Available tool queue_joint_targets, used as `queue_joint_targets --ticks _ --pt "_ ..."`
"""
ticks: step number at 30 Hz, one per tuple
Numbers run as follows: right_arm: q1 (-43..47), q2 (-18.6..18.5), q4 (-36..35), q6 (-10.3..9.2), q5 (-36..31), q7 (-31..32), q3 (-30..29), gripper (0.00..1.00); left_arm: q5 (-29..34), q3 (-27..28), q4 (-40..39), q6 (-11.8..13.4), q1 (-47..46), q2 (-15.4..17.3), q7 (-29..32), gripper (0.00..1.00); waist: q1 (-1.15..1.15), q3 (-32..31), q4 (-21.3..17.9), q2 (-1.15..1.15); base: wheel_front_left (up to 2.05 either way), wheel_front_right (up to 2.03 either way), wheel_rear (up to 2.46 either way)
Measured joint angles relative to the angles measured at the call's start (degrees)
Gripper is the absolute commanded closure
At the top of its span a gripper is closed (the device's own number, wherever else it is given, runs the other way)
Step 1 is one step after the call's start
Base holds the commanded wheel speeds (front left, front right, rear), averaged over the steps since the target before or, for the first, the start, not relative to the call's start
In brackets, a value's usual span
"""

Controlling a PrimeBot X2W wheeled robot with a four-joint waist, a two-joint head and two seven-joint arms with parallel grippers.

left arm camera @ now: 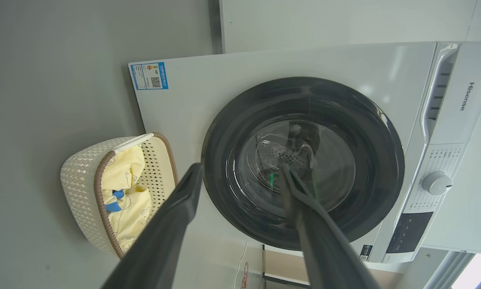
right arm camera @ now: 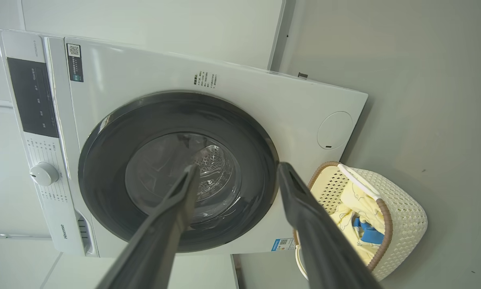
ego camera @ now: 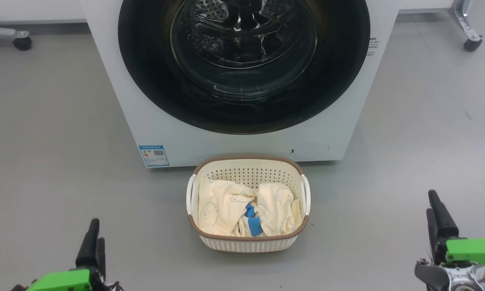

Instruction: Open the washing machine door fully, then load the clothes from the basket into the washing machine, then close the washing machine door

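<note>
The white washing machine stands ahead on the floor. Its washing machine door, a black rim around a glass window, lies flush against the front. Right in front of the machine sits the cream basket, with the pale yellow and blue clothes inside it. My left gripper hangs open at the lower left, well short of the basket, with nothing in it. My right gripper is open and bare at the lower right. Both wrist views look between open fingers at the door and the basket.
Grey floor spreads on both sides of the machine and basket. Black caster wheels of frames stand at the far left and far right. A blue label marks the machine's lower left corner. A control knob sits on its panel.
</note>
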Motion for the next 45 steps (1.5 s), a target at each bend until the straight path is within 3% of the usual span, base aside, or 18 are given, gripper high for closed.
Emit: queue_joint_targets --ticks 23,34,45 --pt "-1.4 0.0 -6.4 -0.01 -16.4 -3.8 -0.3 0.00 10.1 0.7 -5.9 -0.1 -1.3 0.1 -4.0 0.00 0.00 0.3 0.2 0.00 0.00 0.00 0.00" --pt "-2.0 0.0 -7.8 -0.01 -23.5 -5.4 0.7 0.00 18.9 -0.3 -7.9 -0.1 -1.4 0.1 -5.5 0.00 0.00 0.2 0.1 0.00 0.00 0.00 0.00" --pt "-2.0 0.0 -9.1 -0.01 -34.8 -7.2 2.5 0.00 29.0 -1.0 -9.8 -0.1 -2.1 0.2 -7.4 0.00 0.00 0.4 0.2 0.00 0.00 0.00 0.00"
